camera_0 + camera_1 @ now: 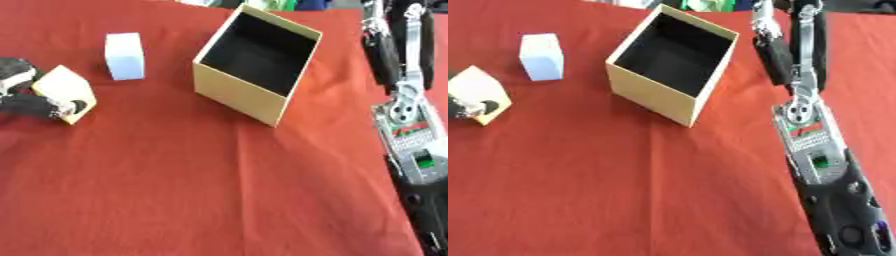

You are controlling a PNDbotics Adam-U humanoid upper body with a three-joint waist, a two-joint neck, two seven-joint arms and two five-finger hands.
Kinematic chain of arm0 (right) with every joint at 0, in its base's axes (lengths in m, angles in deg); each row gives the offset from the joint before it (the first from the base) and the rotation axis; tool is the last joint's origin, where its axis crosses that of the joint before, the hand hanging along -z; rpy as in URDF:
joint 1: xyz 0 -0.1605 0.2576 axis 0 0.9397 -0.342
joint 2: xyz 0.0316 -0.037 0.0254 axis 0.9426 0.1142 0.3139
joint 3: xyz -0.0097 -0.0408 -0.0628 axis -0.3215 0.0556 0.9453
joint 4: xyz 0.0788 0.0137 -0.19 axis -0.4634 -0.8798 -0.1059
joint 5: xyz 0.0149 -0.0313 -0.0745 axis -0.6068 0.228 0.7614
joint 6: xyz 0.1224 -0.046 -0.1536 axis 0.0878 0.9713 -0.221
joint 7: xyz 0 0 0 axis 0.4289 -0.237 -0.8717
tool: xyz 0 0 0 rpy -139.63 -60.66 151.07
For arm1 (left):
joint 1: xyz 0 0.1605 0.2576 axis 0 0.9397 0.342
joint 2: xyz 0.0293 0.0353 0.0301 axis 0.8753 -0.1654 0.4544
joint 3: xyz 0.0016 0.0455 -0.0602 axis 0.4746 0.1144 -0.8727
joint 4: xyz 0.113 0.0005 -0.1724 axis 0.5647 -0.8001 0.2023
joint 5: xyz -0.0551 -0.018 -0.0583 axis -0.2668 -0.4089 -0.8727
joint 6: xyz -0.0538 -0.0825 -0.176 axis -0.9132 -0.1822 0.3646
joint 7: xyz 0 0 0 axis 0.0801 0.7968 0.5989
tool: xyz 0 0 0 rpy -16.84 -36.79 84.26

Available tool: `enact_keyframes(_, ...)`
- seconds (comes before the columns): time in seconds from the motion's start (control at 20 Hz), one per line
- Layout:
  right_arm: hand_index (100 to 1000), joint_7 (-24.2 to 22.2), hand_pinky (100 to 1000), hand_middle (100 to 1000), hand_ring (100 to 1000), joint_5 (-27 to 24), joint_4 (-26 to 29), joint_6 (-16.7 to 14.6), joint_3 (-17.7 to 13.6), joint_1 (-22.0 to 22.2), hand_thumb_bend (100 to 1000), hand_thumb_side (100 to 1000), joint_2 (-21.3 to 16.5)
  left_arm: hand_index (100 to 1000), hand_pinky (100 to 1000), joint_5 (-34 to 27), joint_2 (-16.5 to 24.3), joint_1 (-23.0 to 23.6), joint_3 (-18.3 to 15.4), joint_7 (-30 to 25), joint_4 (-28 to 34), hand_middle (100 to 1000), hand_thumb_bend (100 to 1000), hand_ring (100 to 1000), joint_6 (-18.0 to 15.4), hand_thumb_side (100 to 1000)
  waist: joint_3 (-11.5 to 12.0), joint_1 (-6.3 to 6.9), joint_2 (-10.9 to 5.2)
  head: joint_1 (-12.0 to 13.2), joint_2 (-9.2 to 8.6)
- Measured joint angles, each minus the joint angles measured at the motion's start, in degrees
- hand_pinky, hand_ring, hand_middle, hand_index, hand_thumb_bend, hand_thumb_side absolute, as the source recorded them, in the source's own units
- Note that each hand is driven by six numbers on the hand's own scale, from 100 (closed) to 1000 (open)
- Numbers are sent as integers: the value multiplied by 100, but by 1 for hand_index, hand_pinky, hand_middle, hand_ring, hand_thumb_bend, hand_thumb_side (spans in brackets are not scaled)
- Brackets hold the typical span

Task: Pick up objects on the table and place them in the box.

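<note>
We have our left hand (26,97) at the left edge of the red cloth (201,190), well left of the box (254,70), with its dark fingers curled round the tan cube (66,90), which tilts in the grasp. The cube looks to us light and stiff, like card or foam, with flat faces that should take a pinch across two opposite sides without slipping; we judge it no fragile thing. The white block (124,56) stands upright between the cube and the box, nearer the cube, apart from both. It seems much the same sort: light, rigid, best taken across its narrow sides. The box sits open, dark inside, seemingly empty, its near wall tall. On a path from the cube to the box, the block stands in the way. Our right arm (807,135) lies right of the box; its hand shows at the top right of both views.
</note>
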Motion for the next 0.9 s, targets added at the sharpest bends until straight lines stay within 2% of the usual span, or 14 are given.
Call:
enact_keyframes(0.05, 1000, 0, 793, 707, 751, 0, 0, 0, 0, 0, 100, 829, 0, 471, 709, -21, 2, -14, 0, -7, 47, 536, 110, 778, 11, 699, 2, 4, 0, 2, 0)
enact_keyframes(0.25, 1000, 1, 793, 707, 751, 0, 0, -1, 0, 1, 100, 828, 0, 464, 708, -139, 51, -120, -4, -47, 290, 529, 100, 770, 54, 677, 7, 16, 0, 9, 0)
enact_keyframes(0.3, 1000, 1, 793, 707, 751, 0, 0, -1, 0, 1, 100, 827, 0, 460, 706, -164, 51, -146, -5, -57, 348, 524, 100, 764, 66, 725, 9, 17, 0, 9, 0)
enact_keyframes(0.35, 1000, 1, 793, 706, 752, 0, 0, -1, 0, 1, 100, 829, 0, 458, 705, -184, 51, -168, -5, -67, 408, 523, 100, 763, 77, 660, 9, 20, 0, 9, 0)
enact_keyframes(0.75, 1000, 1, 793, 706, 752, 0, 0, 0, 0, 1, 100, 829, 0, 452, 702, -239, 50, -412, -33, -89, 834, 518, 100, 756, 139, 609, -2, 51, 0, 9, 0)
enact_keyframes(0.85, 1000, 1, 792, 706, 752, 0, 0, 0, 0, 1, 100, 830, 0, 468, 708, -207, 49, -476, -36, -89, 906, 533, 100, 766, 141, 614, -3, 51, 0, 9, 0)
enact_keyframes(0.9, 1000, 1, 792, 705, 751, 0, 0, 0, 0, 1, 100, 830, 0, 497, 715, -159, 49, -509, -36, -91, 932, 635, 100, 800, 139, 639, -3, 52, 0, 9, 0)
